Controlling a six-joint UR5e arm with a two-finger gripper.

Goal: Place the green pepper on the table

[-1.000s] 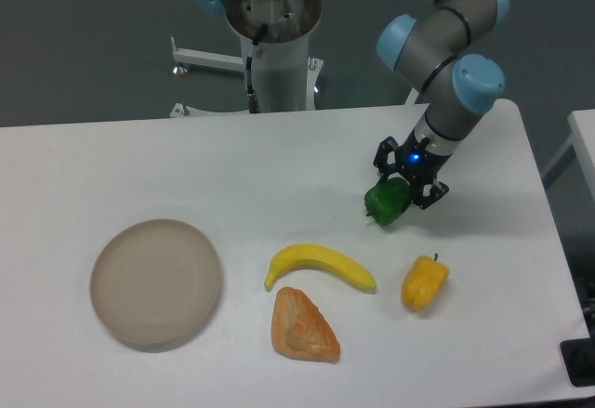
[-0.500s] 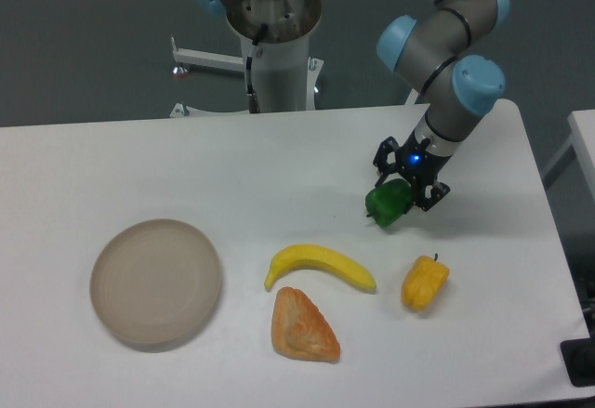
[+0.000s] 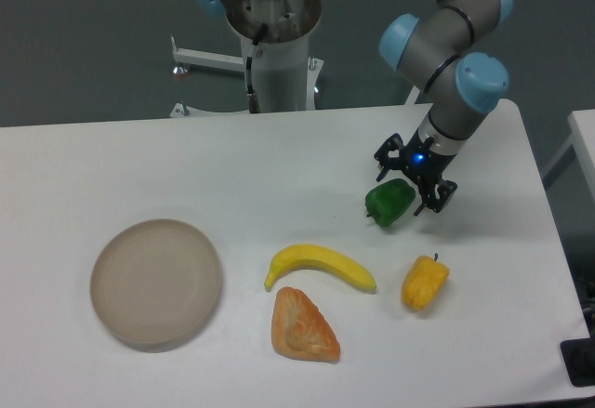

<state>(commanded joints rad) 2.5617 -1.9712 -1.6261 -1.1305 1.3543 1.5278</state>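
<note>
The green pepper (image 3: 389, 203) is small, glossy and dark green, and lies on the white table (image 3: 279, 166) right of centre. My gripper (image 3: 412, 188) hangs just above and to the right of it, with a blue light on its body. Its black fingers (image 3: 433, 202) are spread apart and hold nothing. The pepper rests free on the tabletop, its upper right edge close under the fingers.
A yellow-orange pepper (image 3: 424, 282) lies in front of the green one. A banana (image 3: 319, 266) and an orange pastry piece (image 3: 302, 326) sit near the front centre. A round beige plate (image 3: 156, 282) is at the front left. The table's right edge runs near the arm.
The gripper has opened and drawn slightly up and to the right, off the green pepper. The pepper now lies free on the table, more of it showing.
</note>
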